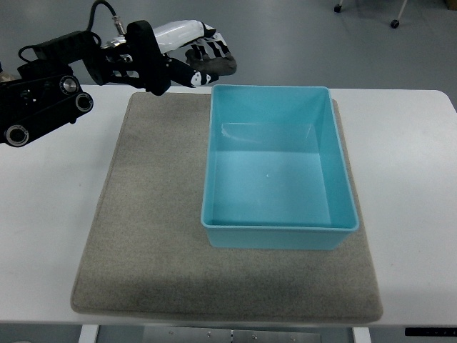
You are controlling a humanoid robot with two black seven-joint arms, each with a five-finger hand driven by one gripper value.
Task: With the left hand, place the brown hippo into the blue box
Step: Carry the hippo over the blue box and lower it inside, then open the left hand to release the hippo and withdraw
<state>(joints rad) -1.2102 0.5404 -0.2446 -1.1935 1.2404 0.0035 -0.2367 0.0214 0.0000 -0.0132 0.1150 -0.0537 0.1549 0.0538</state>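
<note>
Brown hippo (214, 68), a small dark plush toy, sits clamped in the left hand (196, 61), whose black-and-white fingers (211, 48) curl around it at the far edge of the white table (414, 157). The toy hangs just beyond the far left corner of the light blue rectangular plastic box (275, 168), not yet over its opening. The box stands empty on a grey felt mat (150, 214). To do this step well, I judge the arm should carry the toy toward the box's middle, clear of the far rim, before lowering and releasing, so it cannot catch the wall and tumble outside. The right arm is out of view.
</note>
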